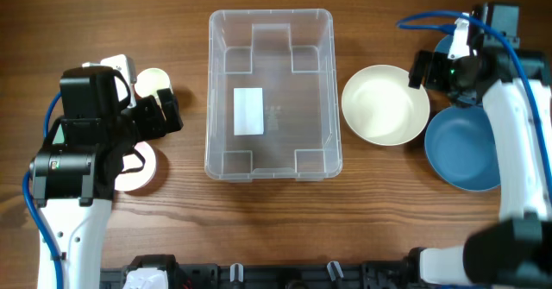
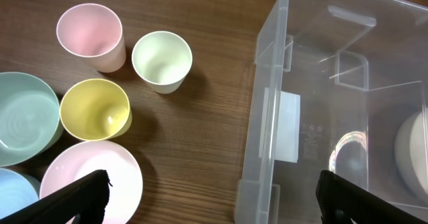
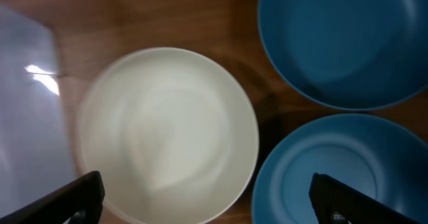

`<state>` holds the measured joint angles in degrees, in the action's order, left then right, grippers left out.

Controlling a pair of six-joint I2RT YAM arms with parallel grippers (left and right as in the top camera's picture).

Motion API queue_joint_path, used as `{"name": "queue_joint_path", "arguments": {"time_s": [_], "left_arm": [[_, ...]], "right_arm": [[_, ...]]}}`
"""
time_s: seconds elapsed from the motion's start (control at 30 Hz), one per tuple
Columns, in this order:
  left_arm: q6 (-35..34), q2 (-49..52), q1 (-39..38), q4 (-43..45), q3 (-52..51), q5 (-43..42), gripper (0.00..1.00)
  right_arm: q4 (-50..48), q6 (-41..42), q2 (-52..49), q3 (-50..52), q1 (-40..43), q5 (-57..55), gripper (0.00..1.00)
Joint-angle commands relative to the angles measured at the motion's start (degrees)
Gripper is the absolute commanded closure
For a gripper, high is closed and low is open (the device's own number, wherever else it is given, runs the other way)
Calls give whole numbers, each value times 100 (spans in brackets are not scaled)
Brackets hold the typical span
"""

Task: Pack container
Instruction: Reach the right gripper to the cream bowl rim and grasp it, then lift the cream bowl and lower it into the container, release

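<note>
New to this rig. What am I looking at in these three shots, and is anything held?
Two robot arms at a wooden table. The overhead view looks down on both; the other two come from a camera on each wrist, whose dark fingers show at the bottom. In the middle sits a large clear plastic rectangular bin, empty. Right of it: a cream round bowl and two round blue bowls. Left: pink cup, pale green cup, yellow cup. The left gripper and right gripper are open, holding nothing.

Wooden table (image 1: 190,229) under clear container (image 1: 285,142), cream bowl (image 1: 385,104), blue bowls (image 1: 461,149), pastel cups (image 2: 162,61).
</note>
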<state>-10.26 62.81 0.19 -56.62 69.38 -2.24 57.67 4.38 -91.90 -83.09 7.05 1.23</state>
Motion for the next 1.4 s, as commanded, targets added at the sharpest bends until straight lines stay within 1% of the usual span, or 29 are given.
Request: {"name": "queue_joint_path", "arguments": {"time_s": [0.0,0.07,0.23,0.3,0.4,0.43,0.47,0.5,0.53,0.63,0.67,0.7,0.83,1.1,1.13,1.17,1.2,1.37], "left_arm": [[-55,22,35,-44,109,-48,0],[-55,22,35,-44,109,-48,0],[-55,22,35,-46,109,-48,0],[-55,22,35,-46,109,-48,0],[-55,22,35,-46,109,-48,0],[-55,22,35,-46,109,-48,0],[-55,22,35,-48,109,-48,0],[-55,22,35,-46,109,-48,0],[-55,22,35,-46,109,-48,0],[-55,22,35,-46,109,-48,0],[-55,22,35,-46,109,-48,0],[-55,22,35,-46,109,-48,0],[-52,22,35,-46,109,-48,0],[-55,22,35,-50,109,-48,0],[-55,22,35,-50,109,-48,0],[-52,22,35,-50,109,-48,0],[-52,20,35,-50,109,-48,0],[-55,20,35,-52,109,-48,0]], "right_arm": [[-50,-297,-782,-70,245,26,0],[-151,-444,-1161,-70,262,22,1],[-483,-439,-1919,-70,262,-13,2],[-667,-433,-2140,-68,273,-15,5],[-863,-420,-2406,-68,280,-13,6],[-903,-422,-2472,-68,282,-17,8],[-925,-420,-2514,-68,280,-15,14],[-942,-413,-2524,-68,280,-13,17],[-949,-415,-2527,-68,280,-15,23],[-973,-417,-2524,-68,280,-13,49],[-970,-420,-2524,-68,280,-13,55],[-970,-420,-2524,-68,280,-15,65],[-970,-417,-2524,-68,280,-15,78],[-1014,-420,-2533,-66,280,-15,79],[-1021,-422,-2533,-63,280,-15,80],[-1027,-422,-2535,-57,280,-17,85],[-1034,-422,-2535,-44,280,-17,86],[-1023,-422,-2632,-42,280,-20,91]]}}
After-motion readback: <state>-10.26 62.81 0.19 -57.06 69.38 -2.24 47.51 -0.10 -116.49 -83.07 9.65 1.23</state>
